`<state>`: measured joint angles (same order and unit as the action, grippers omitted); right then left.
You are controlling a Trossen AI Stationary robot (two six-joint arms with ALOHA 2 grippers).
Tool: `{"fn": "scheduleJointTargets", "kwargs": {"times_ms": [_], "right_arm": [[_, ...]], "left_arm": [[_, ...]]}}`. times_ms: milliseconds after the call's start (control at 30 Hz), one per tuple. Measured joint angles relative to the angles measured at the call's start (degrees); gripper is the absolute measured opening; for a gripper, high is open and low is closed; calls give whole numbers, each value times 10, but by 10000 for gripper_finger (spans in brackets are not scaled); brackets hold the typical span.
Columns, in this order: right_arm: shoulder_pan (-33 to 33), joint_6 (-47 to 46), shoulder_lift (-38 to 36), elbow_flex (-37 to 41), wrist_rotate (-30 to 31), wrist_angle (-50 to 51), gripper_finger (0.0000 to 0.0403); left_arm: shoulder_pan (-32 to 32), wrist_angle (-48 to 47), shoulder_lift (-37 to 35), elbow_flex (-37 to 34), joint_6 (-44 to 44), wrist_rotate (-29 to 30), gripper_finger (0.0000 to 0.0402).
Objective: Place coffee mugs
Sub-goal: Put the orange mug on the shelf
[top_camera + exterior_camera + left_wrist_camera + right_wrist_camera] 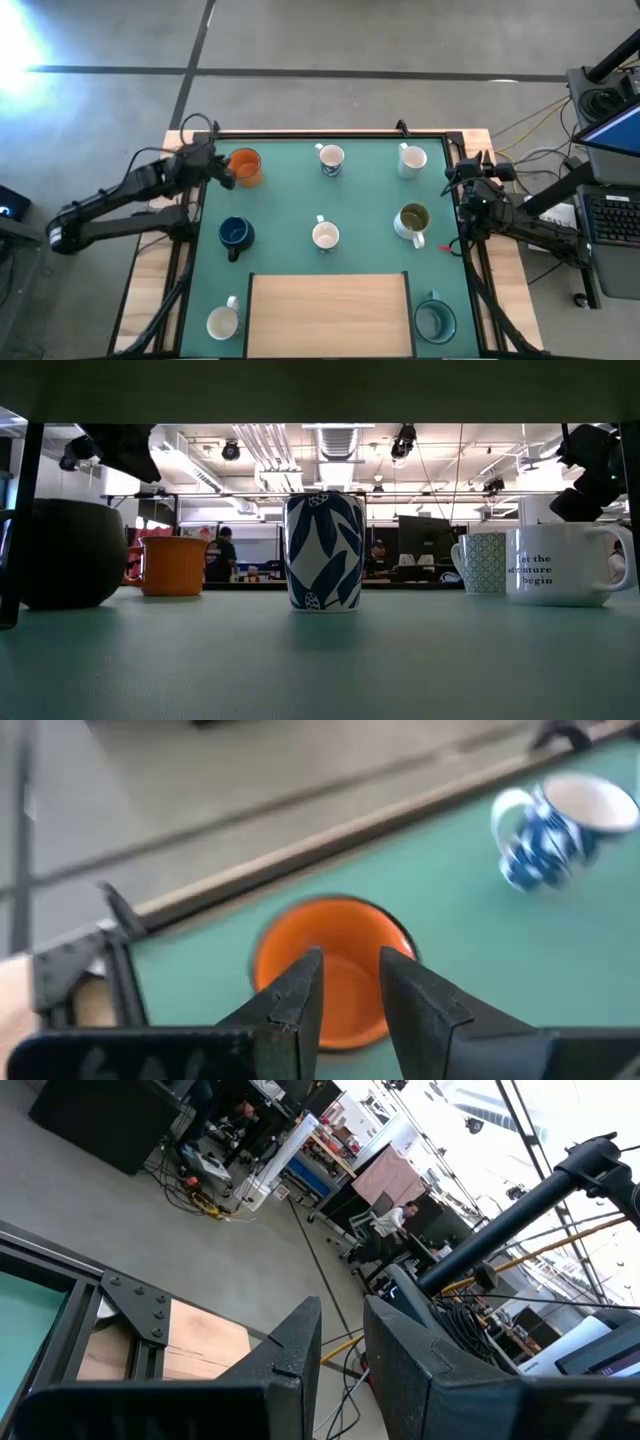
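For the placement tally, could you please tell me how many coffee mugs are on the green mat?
8: orange, blue-patterned and white along the far row; dark blue, white, olive-lined mid-row; white and teal near corners. None seems hidden.

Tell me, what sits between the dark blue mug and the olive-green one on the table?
A white mug stands between the dark blue mug and the olive-green mug, apart from both, as the high view shows.

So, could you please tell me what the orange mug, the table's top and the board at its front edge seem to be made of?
Orange mug: probably glazed ceramic, since its rim and inside look smooth with a soft sheen.
Table top: an even, matte teal-green mat or coating; which one is unclear.
Board: light wood or wood-look panel, pale tan with faint grain.
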<state>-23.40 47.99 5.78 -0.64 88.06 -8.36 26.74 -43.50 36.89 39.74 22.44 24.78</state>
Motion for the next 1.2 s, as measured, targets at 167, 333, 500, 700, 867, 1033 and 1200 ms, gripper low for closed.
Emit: {"fn": "scheduleJointTargets", "kwargs": {"times_ms": [167,333,500,700,867,1033,1200], "right_arm": [[0,0,0,0,0,0,68],[0,0,0,0,0,0,68],[0,0,0,0,0,0,68],[0,0,0,0,0,0,68],[0,0,0,0,0,0,68],[0,0,0,0,0,0,68],[0,0,0,0,0,0,68]], "left_arm": [[0,-47,74,50,27,-57,82],[0,-93,144,79,49,-96,82],[1,-115,202,88,83,-126,88],[2,-120,242,95,87,-130,124],[4,-121,260,102,53,-130,154],[14,-121,281,106,-6,-130,166],[22,-129,322,125,-93,-130,166]]}}
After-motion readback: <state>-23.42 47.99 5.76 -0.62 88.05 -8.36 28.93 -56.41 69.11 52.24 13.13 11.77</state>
